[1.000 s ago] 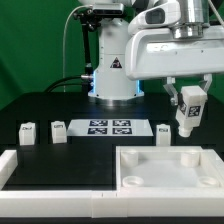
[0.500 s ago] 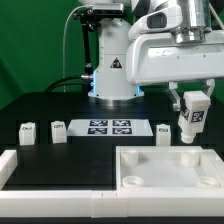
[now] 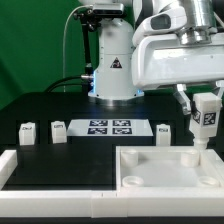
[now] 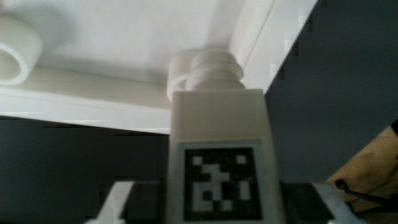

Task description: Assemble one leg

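Observation:
My gripper (image 3: 207, 112) is shut on a leg (image 3: 206, 124), a stubby white post with a black-and-white tag. I hold it upright, its peg end down, just above the far right corner of the large white panel (image 3: 165, 172). In the wrist view the leg (image 4: 217, 120) fills the middle between my fingers (image 4: 121, 200). Its peg tip points at the panel's edge (image 4: 125, 90), and a corner hole (image 4: 11, 55) lies off to the side. Three more legs stand on the table: two at the exterior view's left (image 3: 27, 133) (image 3: 58, 131) and one (image 3: 163, 131) by the panel's far edge.
The marker board (image 3: 108, 127) lies flat in the middle, behind the panel. A white L-shaped fence (image 3: 40, 170) runs along the front and left. The robot base (image 3: 113, 70) stands at the back.
My gripper has carried the leg toward the exterior view's right and slightly lower, from above the panel's far edge to above its far right corner.

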Motion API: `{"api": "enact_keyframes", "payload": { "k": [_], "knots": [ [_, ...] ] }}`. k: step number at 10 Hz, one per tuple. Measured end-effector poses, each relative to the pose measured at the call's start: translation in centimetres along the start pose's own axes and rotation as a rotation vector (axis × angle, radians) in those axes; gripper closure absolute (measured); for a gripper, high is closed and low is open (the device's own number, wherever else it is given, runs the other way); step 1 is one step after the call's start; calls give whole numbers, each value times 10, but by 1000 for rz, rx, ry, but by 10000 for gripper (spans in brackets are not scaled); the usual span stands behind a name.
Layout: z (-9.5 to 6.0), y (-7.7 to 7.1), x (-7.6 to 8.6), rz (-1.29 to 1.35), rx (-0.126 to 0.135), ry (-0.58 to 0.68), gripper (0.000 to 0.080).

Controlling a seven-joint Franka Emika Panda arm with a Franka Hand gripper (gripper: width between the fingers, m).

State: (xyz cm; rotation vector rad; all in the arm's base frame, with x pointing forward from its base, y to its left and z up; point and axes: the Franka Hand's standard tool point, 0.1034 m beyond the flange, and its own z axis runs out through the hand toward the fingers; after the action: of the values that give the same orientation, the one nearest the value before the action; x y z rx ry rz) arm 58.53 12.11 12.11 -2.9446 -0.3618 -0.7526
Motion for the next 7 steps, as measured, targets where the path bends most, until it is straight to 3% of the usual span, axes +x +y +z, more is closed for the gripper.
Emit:
{"api": "enact_keyframes", "payload": {
  "k": [3,7],
  "knots": [
    [19,4,12,-5,2,8,509],
    [32,10,8,-11,0,-2,509]
  ]
}}
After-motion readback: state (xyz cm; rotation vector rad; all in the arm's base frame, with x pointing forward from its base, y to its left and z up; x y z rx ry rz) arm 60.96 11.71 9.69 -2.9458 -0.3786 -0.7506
